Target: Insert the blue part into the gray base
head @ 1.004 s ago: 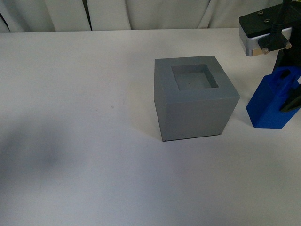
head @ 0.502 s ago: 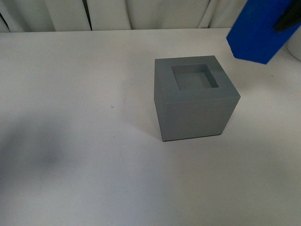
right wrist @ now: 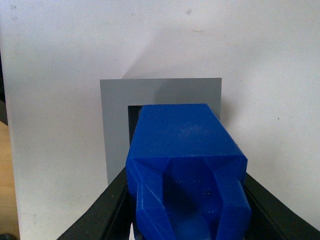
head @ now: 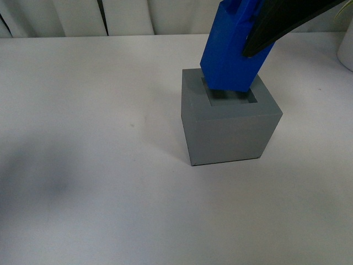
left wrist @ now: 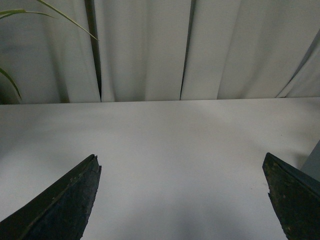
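Note:
The gray base (head: pixel 229 124) stands on the white table in the middle of the front view. My right gripper (head: pixel 259 36) is shut on the blue part (head: pixel 234 47) and holds it tilted, with its lower end right over the square recess (head: pixel 231 96). I cannot tell whether it touches the base. In the right wrist view the blue part (right wrist: pixel 185 165) sits between the black fingers (right wrist: pixel 100 215) and covers most of the recess of the gray base (right wrist: pixel 112 125). My left gripper (left wrist: pixel 182 200) is open and empty over bare table, with an edge of the gray base (left wrist: pixel 315 162) beside one fingertip.
White curtains (head: pixel 165 16) hang behind the table's far edge. A white object (head: pixel 346 52) stands at the far right edge of the front view. A plant leaf (left wrist: pixel 30 15) shows in the left wrist view.
My right gripper has lifted the blue part from the table at the right of the base, carried it up and leftwards, and brought it down over the recess.

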`<move>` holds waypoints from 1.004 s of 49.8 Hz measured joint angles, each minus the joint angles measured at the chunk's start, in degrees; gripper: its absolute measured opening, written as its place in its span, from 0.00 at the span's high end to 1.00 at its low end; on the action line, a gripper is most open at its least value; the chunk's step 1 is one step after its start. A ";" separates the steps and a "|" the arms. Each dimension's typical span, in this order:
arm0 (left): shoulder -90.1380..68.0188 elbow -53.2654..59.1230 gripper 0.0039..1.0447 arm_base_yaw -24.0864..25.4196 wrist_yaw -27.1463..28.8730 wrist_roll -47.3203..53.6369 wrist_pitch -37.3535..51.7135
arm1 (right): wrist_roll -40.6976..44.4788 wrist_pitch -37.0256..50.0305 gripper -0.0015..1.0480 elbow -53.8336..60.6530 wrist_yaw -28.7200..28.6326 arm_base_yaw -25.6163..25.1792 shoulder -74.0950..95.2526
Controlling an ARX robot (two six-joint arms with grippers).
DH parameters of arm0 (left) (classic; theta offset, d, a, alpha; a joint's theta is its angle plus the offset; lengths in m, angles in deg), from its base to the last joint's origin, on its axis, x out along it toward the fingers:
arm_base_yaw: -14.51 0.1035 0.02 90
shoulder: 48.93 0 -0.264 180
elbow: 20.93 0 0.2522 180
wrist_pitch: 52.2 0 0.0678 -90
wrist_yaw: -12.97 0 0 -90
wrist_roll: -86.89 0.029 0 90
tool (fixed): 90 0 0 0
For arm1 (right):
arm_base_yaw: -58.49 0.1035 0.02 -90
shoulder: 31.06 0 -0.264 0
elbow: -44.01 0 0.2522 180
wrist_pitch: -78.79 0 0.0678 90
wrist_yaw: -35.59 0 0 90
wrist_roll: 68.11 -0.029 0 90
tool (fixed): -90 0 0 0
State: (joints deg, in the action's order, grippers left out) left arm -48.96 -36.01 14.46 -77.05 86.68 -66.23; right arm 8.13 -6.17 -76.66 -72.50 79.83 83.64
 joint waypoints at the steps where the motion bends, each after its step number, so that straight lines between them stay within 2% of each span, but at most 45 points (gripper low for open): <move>1: 0.00 0.00 0.06 0.00 0.02 0.00 0.00 | -0.04 0.02 0.56 -0.20 0.02 0.13 0.22; 36: 0.00 0.00 0.06 0.00 0.02 0.00 0.00 | 0.90 -3.56 0.56 -0.74 2.23 0.76 1.25; 50: 0.00 0.00 0.06 0.00 0.02 -0.02 0.00 | 1.57 -2.45 0.56 0.39 3.52 0.76 1.25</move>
State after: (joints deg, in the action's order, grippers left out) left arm -48.96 -36.01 14.46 -77.02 86.66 -66.23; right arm 9.71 -8.62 -76.27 -68.98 80.59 84.88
